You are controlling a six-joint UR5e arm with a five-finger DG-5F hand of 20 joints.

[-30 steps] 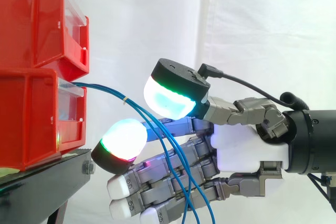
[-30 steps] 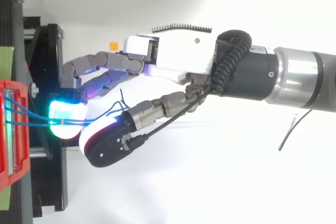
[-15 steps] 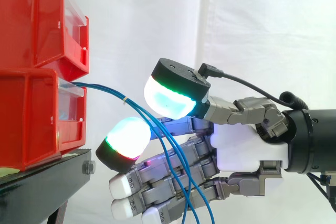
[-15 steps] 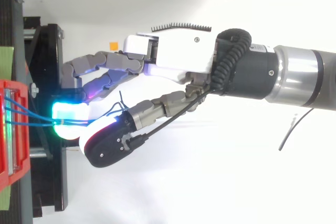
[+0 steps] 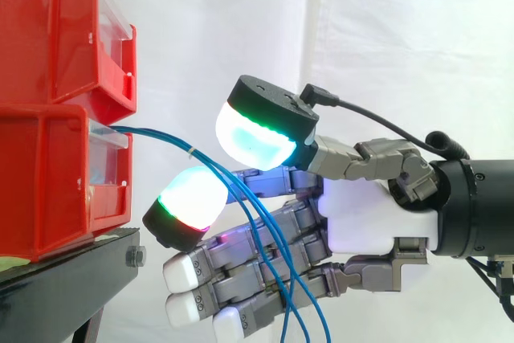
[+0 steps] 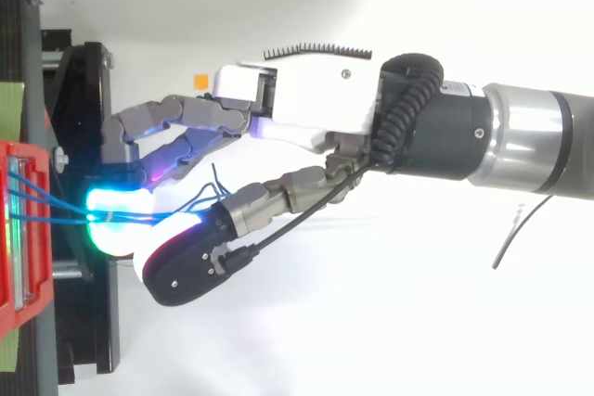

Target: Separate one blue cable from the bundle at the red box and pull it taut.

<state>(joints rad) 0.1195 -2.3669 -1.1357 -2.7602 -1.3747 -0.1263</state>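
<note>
A: Where's the hand (image 5: 373, 218)?
B: In the side view it comes in from the right edge, palm about level w/ the lower red box (image 5: 48, 190), fingers pointing at it. It's near the box, not touching.

A: Hand's state?
B: Spread. The thumb pad (image 5: 253, 138) is on top, glowing white w/ a green rim. One finger pad (image 5: 189, 198), white-green w/ a red edge, sits lower & closer to the box. There's a clear gap btw the two pads. The other fingers (image 5: 241, 259) lie nearly straight underneath, w/ plain white tips.

A: And the blue cables (image 5: 161, 136)?
B: The bundle comes out the front of the lower red box, bound by a small pale tie (image 5: 191, 152) a bit beyond it. Past the tie the strands fan out & go through the gap btw thumb pad & finger pad. Then they drape down over the other fingers & run off the bottom edge. They hang in slack curves.

A: Is the hand touching them?
B: The strands pass just over the finger pad, but contact there can't be told. In the top view they cross that pad, which glows cyan, w/ the thumb off to one side.

A: Surroundings?
B: A second red bin (image 5: 56, 30) is stacked on the lower one. Both sit on a black stand (image 5: 64, 279), w/ a white curtain (image 5: 401, 38) behind.
</note>
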